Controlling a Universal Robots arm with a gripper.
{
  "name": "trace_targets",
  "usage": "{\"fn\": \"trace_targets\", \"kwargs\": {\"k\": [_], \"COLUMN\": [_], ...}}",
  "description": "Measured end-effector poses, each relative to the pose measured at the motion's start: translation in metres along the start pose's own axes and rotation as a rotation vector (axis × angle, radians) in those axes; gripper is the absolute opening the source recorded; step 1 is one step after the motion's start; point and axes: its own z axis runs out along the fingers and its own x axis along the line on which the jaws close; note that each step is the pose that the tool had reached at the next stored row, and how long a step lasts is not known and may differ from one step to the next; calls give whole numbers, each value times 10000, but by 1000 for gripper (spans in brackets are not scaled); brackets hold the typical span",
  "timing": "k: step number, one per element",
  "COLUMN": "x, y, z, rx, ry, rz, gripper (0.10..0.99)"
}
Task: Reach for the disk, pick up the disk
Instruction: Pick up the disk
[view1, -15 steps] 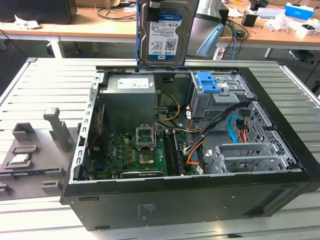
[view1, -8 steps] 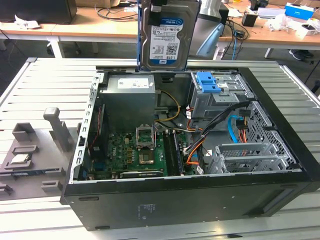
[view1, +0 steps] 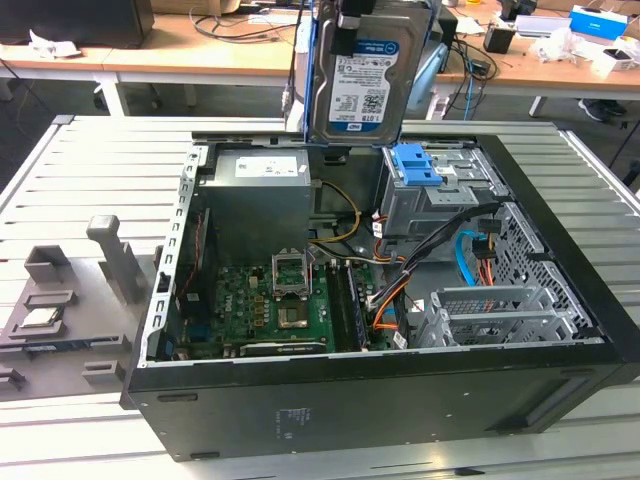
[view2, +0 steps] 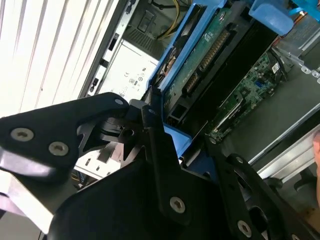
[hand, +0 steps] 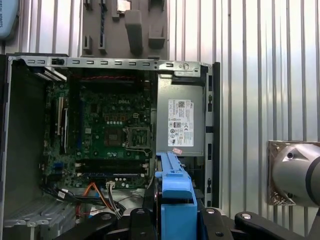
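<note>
The disk (view1: 360, 80), a silver hard drive with a white-and-blue label in a blue rail frame, hangs upright in the air above the back of the open computer case (view1: 400, 400). My gripper (view1: 350, 18) is shut on its top edge. In the second wrist view my black fingers (view2: 155, 135) clamp the blue frame, and the disk (view2: 210, 55) shows its green circuit-board side. In the first wrist view the disk (hand: 175, 195) appears edge-on as a blue frame between the fingers, over the power supply end of the case.
Inside the case are the motherboard (view1: 270, 300), the grey power supply (view1: 260, 195), a drive cage with a bright blue latch plate (view1: 415, 165) and loose cables (view1: 390, 300). A grey fixture holding a small processor chip (view1: 40, 318) lies on the slatted table at the exterior view's left.
</note>
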Motion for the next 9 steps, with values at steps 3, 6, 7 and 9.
{"fn": "trace_targets", "kwargs": {"k": [3, 6, 7, 9], "x": [2, 5, 6, 8], "y": [-46, -90, -105, -136], "z": [18, 60, 80, 124], "rx": [-4, -11, -13, -19], "ry": [2, 3, 3, 4], "rz": [0, 1, 1, 1], "gripper": [369, 369, 369, 369]}}
